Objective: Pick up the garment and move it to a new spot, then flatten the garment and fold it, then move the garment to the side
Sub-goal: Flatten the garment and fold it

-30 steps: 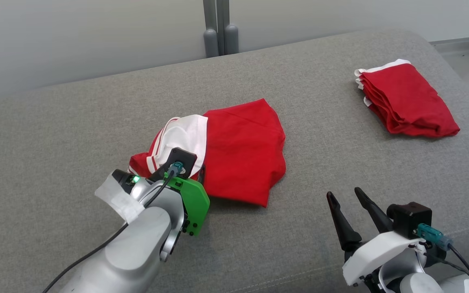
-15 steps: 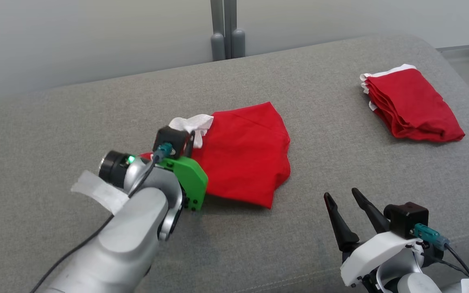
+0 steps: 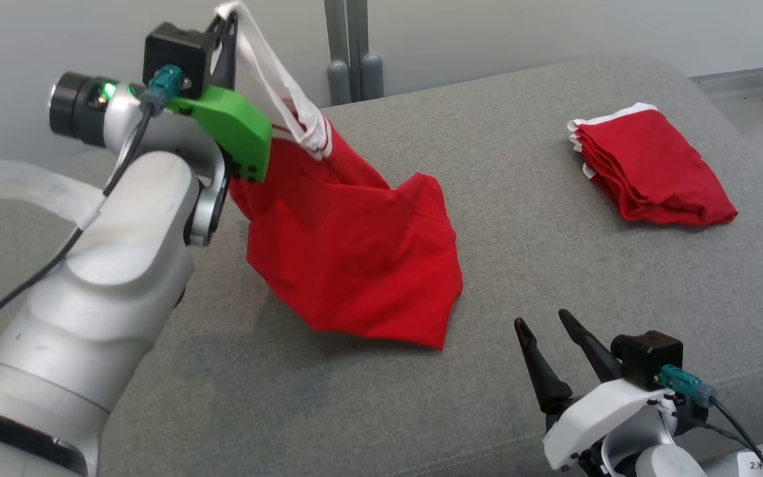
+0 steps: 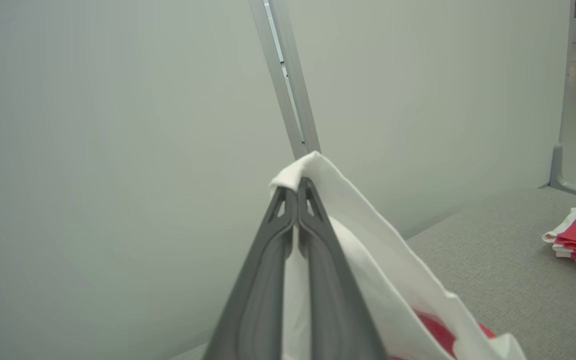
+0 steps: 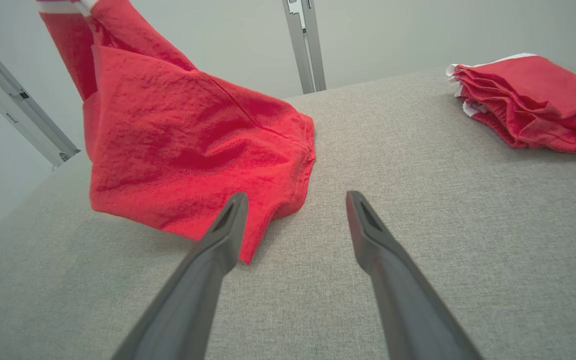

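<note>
At the near right edge of the grey fabric surface, the right gripper is seen released, its two dark fingers spread apart with nothing between them and pointing away across the surface. Just beyond its fingertips, in the right wrist view, the lowest corner of the red garment is found resting on the surface.

From that corner the garment is drawn up and to the left, so that its long axis runs on a slant: the hem end is spread low on the surface towards the right, and the white, red-striped waistband is pulled into a taut strip at the top. The lower right part is laid on the surface, while the upper left part is hung in the air. Its left edge is partly hidden in the head view by the left arm's green bracket and pale forearm.

Higher and farther back, the left gripper is clenched on the waistband, the fingers pressed together with white cloth folded over their tips.

Well apart from the garment, at the far right of the surface, a folded stack of red clothes is laid. Behind the surface's far edge, a grey metal post is set against the pale wall.
</note>
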### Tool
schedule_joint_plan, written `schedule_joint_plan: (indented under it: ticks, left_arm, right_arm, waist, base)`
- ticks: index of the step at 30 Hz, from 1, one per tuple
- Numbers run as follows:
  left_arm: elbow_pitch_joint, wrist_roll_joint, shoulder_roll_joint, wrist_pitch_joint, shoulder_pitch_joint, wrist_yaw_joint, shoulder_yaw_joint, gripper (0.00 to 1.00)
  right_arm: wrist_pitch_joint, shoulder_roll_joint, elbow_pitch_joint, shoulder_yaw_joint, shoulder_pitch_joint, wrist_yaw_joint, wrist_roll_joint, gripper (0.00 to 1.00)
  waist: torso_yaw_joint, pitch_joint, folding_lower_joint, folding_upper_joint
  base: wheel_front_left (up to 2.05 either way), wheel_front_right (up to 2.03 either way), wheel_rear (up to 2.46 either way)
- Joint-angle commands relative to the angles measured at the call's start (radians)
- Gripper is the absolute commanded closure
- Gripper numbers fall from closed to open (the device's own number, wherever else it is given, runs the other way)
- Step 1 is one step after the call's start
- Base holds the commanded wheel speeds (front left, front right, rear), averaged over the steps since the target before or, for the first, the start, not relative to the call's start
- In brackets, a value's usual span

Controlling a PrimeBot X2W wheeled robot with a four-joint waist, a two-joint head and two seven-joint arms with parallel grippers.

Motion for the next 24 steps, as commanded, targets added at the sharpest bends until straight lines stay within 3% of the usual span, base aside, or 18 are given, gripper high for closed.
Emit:
schedule_joint_plan:
  ticks: [1,7,15,19,24]
  left_arm:
    - [-0.002,0.013,0.003,-0.014,-0.046,-0.008,0.004,1.00]
    - [-0.006,0.021,-0.044,-0.047,-0.151,-0.020,0.009,1.00]
    - [-0.025,-0.015,-0.095,-0.123,-0.207,0.002,0.064,1.00]
    - [-0.059,-0.037,-0.070,-0.149,-0.108,0.033,0.100,1.00]
    - [-0.160,-0.061,0.015,-0.165,0.106,0.091,0.156,1.00]
  right_arm:
    - [-0.007,0.000,0.005,0.004,-0.010,-0.001,0.004,0.00]
    - [-0.008,0.000,0.013,0.012,-0.012,-0.001,0.002,0.00]
    - [-0.013,0.000,0.013,0.007,0.001,-0.001,-0.001,0.00]
    - [-0.016,-0.001,0.008,-0.013,0.015,-0.001,-0.001,0.00]
    - [-0.008,-0.001,-0.004,-0.032,0.031,-0.001,-0.013,0.00]
  waist:
    - [-0.012,-0.003,0.0000,0.0000]
    - [-0.032,-0.016,0.0000,0.0000]
    - [-0.019,-0.021,0.0000,0.0000]
    - [0.017,-0.022,0.0000,0.0000]
    - [0.074,-0.023,0.0000,0.0000]
  base:
    - [0.00,0.00,0.00]
    - [0.00,0.00,0.00]
    - [0.00,0.00,0.00]
    - [0.00,0.00,0.00]
    - [0.00,0.00,0.00]
